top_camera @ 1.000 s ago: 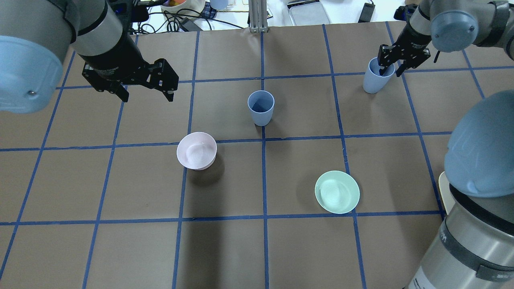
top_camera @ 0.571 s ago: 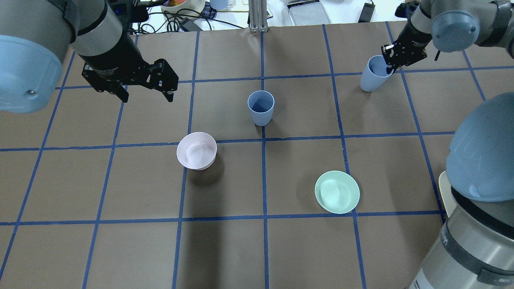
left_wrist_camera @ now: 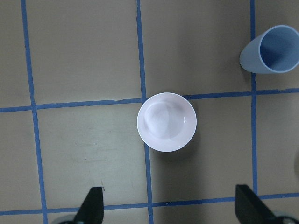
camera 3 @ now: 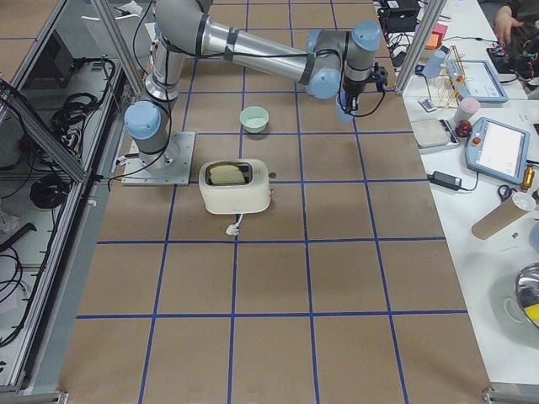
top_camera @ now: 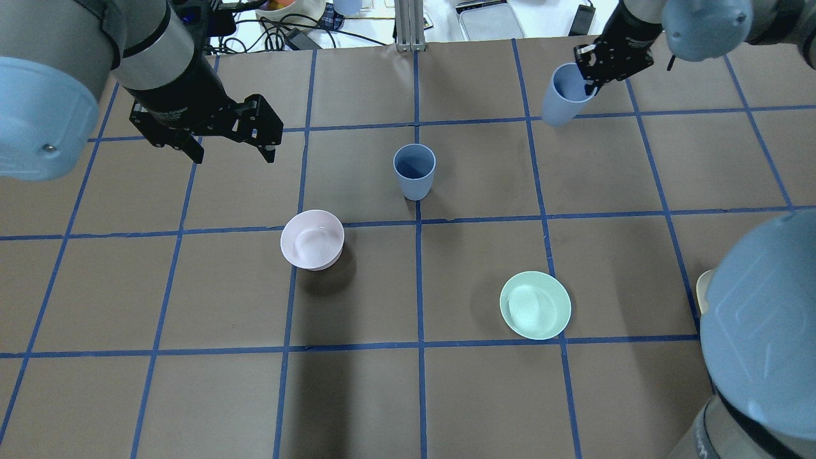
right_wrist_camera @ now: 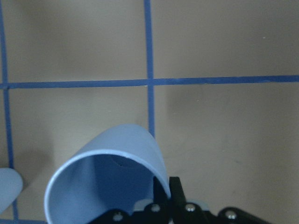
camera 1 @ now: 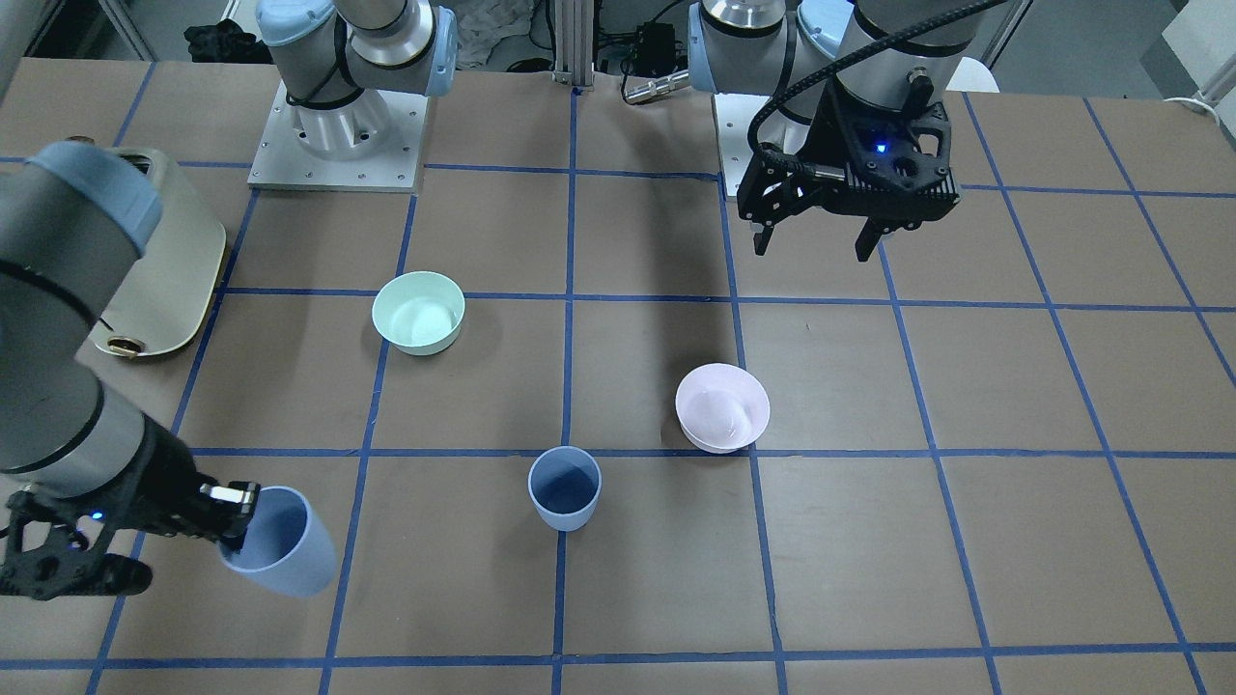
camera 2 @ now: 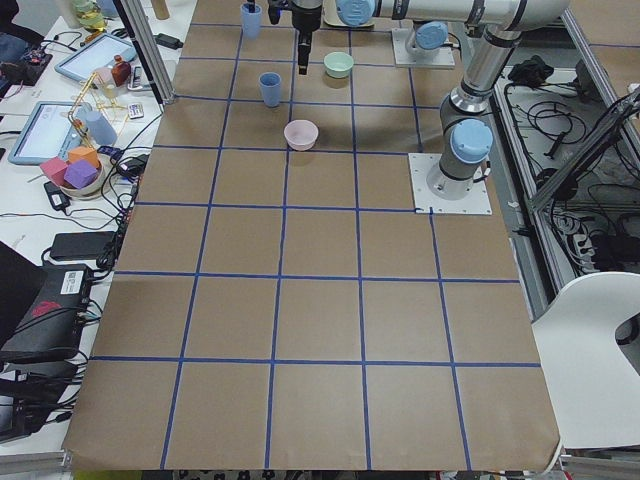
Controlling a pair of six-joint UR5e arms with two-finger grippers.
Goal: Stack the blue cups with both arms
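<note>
One blue cup [top_camera: 414, 171] stands upright near the table's middle; it also shows in the front view [camera 1: 565, 487] and the left wrist view [left_wrist_camera: 273, 49]. My right gripper [top_camera: 590, 83] is shut on the rim of the second blue cup [top_camera: 560, 105] and holds it tilted above the table at the far right. That held cup shows in the front view [camera 1: 285, 558] beside the right gripper [camera 1: 239, 512], and in the right wrist view [right_wrist_camera: 105, 186]. My left gripper [top_camera: 233, 152] is open and empty, hovering left of the standing cup; it also shows in the front view [camera 1: 816, 249].
A pale pink bowl [top_camera: 312, 239] sits left of centre, directly below the left wrist camera [left_wrist_camera: 167, 121]. A mint-green bowl [top_camera: 535, 305] sits nearer my right side. A cream toaster [camera 1: 164, 261] stands by the right arm's base. Clutter lies beyond the far edge.
My right gripper closed on the far cup's rim, then lifted it and carried it left and farther away, tilted. The left arm, standing cup and bowls have not moved.
</note>
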